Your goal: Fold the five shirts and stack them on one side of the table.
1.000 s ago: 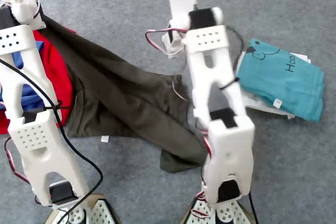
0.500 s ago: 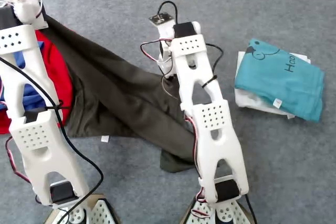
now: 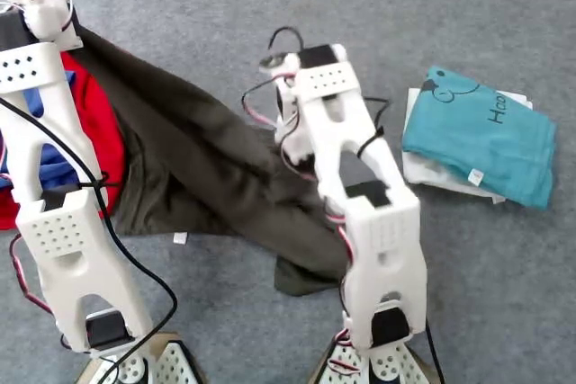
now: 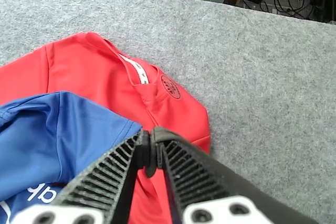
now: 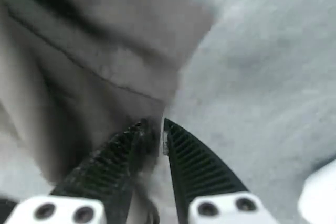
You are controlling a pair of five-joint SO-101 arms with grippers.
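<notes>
At right gripper [image 5: 152,125]: jaws pressing almost together, pinching the hem of the dark shirt [image 3: 207,168] near table centre.
At left gripper [image 4: 152,134]: jaws nearly closed, nipping a dark bit of the same shirt, holding it up at 10 o'clock.
Dark shirt: stretching from 10 o'clock toward 6, partly covering the red shirt [image 4: 94,72].
Blue shirt [image 4: 52,135]: lying on the red one, 9 o'clock.
Teal shirt [image 3: 477,137]: folded, sitting on a white folded shirt [image 3: 430,175], 3 o'clock on the grey table [image 3: 504,33].
</notes>
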